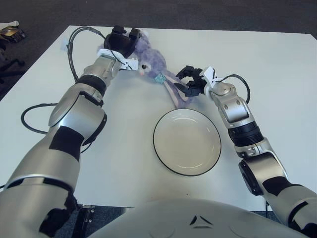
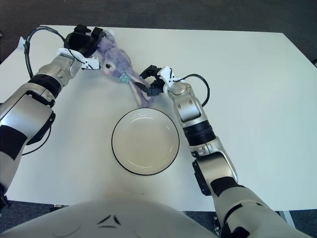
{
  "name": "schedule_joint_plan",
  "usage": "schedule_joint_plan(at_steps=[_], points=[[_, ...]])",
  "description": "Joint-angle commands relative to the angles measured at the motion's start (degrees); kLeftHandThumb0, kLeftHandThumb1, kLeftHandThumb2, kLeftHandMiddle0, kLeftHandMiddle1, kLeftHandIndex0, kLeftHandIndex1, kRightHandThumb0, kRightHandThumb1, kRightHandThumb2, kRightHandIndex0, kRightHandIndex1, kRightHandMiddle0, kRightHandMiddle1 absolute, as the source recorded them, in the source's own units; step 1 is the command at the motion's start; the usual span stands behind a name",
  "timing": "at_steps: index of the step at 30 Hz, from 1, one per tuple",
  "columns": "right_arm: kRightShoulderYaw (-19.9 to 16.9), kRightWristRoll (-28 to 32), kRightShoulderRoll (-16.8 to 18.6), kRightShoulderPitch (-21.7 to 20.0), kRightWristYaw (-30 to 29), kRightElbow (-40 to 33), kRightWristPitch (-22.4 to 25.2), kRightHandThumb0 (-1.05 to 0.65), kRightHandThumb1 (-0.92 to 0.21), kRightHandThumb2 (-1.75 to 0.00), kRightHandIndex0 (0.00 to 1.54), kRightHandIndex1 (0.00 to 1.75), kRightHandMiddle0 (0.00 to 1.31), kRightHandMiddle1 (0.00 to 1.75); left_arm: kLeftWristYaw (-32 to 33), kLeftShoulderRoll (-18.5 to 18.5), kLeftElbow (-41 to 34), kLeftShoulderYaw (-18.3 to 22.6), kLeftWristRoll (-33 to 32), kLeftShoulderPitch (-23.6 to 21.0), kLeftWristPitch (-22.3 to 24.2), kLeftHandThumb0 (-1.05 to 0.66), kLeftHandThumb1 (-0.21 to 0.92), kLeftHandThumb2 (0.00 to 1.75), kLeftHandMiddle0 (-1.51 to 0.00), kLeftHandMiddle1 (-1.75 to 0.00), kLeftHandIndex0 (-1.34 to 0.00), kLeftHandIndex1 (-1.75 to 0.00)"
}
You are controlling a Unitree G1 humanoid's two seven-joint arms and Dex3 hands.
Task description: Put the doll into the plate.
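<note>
Doll (image 1: pixel 156 67) on table (image 1: pixel 277 74); plate (image 1: pixel 186 141) holds nothing.

We saw purple plush doll (image 1: pixel 154 64) lying stretched diagonally, ears toward empty, upright white dark-rimmed plate (image 1: pixel 186 141) just nearer us.

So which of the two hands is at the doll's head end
The right hand. The left hand is at the purple doll's body, at the table's far side; the right hand is at the doll's ears, nearer the plate.
</note>
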Motion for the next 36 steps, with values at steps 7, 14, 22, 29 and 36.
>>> schedule_joint_plan(at_steps=[7, 14, 22, 29, 36], points=[[-0.82, -0.66, -0.36, 1.84, -1.79, -0.79, -1.06, 0.00, -0.08, -1.52, 0.87, 1.52, 0.58, 1.75, 1.30, 0.14, -0.45, -0.50, 0.68, -0.88, 0.11, -0.67, 0.53, 0.75, -0.16, -0.84, 0.00, -0.89], [-0.98, -1.26, -0.86, 2.48, -2.25, -2.68, 0.64, 0.00, -0.04, -1.57, 0.88, 1.58, 0.59, 1.75, 0.38, 0.10, -0.45, -0.04, 0.20, -1.50, 0.19, -0.57, 0.44, 0.83, -0.15, -0.86, 0.00, -0.88], [-0.69, -1.86, -2.09, 3.10, -2.07, -3.44, 0.48, 0.00, -0.05, -1.58, 0.87, 1.59, 0.59, 1.75, -0.74, 0.27, -2.12, 0.28, -0.20, -2.74, -1.59, -0.54, 0.38, 0.91, -0.11, -0.86, 0.00, -0.88], [-0.22, -2.87, -2.85, 3.67, -2.71, -4.12, -0.18, 0.00, -0.04, -1.58, 0.87, 1.59, 0.59, 1.75, -0.74, 0.90, -2.76, 0.77, -0.55, -2.59, -3.79, -0.63, 0.50, 0.80, -0.07, -0.78, 0.00, -0.79], [-0.61, -3.66, -3.57, 4.55, -2.77, -5.07, 0.66, 0.00, 0.01, -1.64, 0.91, 1.59, 0.63, 1.75, -1.23, 1.25, -3.11, 1.45, -1.06, -2.73, -5.27, -0.65, 0.53, 0.75, -0.05, -0.77, 0.00, -0.76]])
